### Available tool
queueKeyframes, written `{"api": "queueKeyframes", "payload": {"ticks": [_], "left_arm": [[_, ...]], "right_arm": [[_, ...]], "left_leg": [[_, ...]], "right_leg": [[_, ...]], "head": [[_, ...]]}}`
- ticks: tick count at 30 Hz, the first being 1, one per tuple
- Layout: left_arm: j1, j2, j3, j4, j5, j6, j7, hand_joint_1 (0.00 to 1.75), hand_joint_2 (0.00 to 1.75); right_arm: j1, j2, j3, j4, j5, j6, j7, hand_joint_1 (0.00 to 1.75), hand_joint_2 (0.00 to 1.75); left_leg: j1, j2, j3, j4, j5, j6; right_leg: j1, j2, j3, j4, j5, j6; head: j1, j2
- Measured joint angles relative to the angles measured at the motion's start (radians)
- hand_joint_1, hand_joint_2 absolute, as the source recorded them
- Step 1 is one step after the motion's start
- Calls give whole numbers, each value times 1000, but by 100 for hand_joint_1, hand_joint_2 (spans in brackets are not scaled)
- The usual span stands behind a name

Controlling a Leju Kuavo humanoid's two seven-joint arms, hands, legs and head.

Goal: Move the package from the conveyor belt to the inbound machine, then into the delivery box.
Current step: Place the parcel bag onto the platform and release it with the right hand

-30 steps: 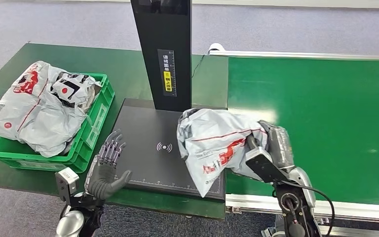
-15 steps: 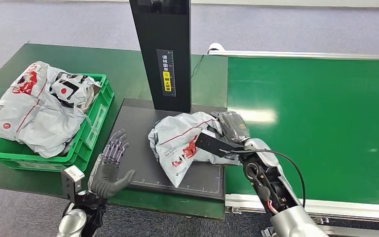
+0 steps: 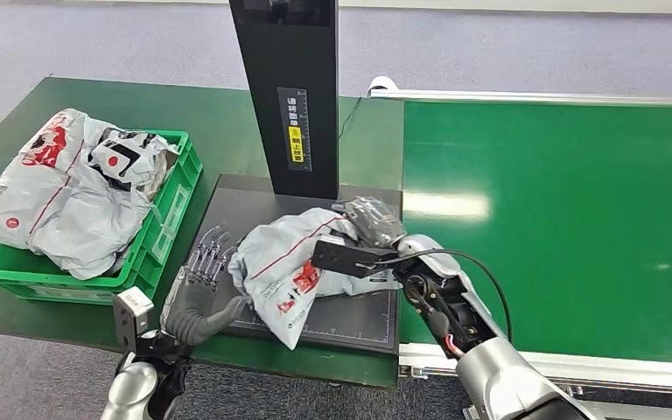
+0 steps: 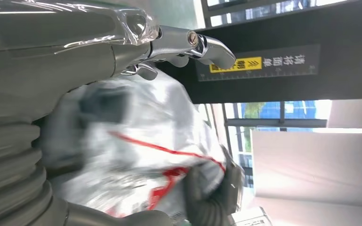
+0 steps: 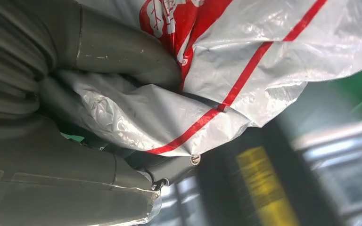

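Note:
A grey-white package (image 3: 284, 262) with red print lies tilted over the front of the inbound machine's black plate (image 3: 241, 210), and my right hand (image 3: 369, 223) grips its right end. The right wrist view has the crumpled package (image 5: 264, 56) pinched under the thick thumb of my right hand (image 5: 118, 52). At the plate's front left corner my left hand (image 3: 197, 293) stands with fingers spread, its thumb against the package's left edge. From the left wrist, the blurred package (image 4: 136, 141) sits between the straight fingers (image 4: 193, 42) and the thumb.
The machine's black column (image 3: 287, 87) rises behind the plate. A green crate (image 3: 173, 206) piled with several grey packages (image 3: 61, 197) stands left of the plate on the green table. The green conveyor belt (image 3: 560, 219) runs along the right.
My right hand has carried the package leftward and lower across the plate, until it reaches my left hand. The left hand has lifted a little toward it.

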Motion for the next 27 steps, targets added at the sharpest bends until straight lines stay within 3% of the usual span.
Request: {"api": "queueKeyframes", "payload": {"ticks": [2, 3, 4, 8, 20, 23, 27], "left_arm": [[-16, 1, -9, 13, 3, -2, -2, 0, 175], [-23, 1, -14, 20, 4, -3, -2, 0, 175], [-29, 2, -19, 25, 6, -3, -3, 0, 175], [-38, 2, -30, 36, 9, -3, -11, 0, 175], [-38, 3, -42, 49, 9, 13, -19, 0, 175], [-34, 3, -41, 49, 13, 12, -27, 0, 175], [-27, 3, -41, 49, 17, 11, -35, 0, 175]], "right_arm": [[-17, 33, 19, 41, -1, 26, -9, 38, 175], [-23, 48, 28, 60, 2, 29, -2, 8, 175], [-28, 60, 38, 78, 5, 24, 11, 0, 175], [-33, 80, 57, 121, -7, -48, 45, 0, 175], [-18, 72, 5, 137, -131, -192, -35, 0, 175], [13, 68, -53, 114, -294, -189, -150, 0, 175], [95, 64, -181, 22, -585, -83, -278, 0, 175]], "left_leg": [[1, 0, 0, 0, 0, 0], [1, 0, 0, 0, 0, 0], [1, 0, 0, 0, 0, 0], [0, 0, 0, 0, 0, 0], [-1, 0, 0, 0, 0, 0], [-1, 0, 0, 0, 0, 0], [-1, -1, 0, 0, 0, 0]], "right_leg": [[1, 0, 0, 0, 0, 0], [1, 0, 0, 0, 0, 0], [1, 0, 0, 0, 0, 0], [0, 0, 0, 0, 0, 0], [-1, 0, 0, 0, 0, 0], [-1, 0, 0, 0, 0, 0], [-1, -1, 1, 0, 0, 0]], "head": [[0, 0], [0, 0], [0, 0], [0, 0], [0, 0], [0, 0], [0, 0]]}}
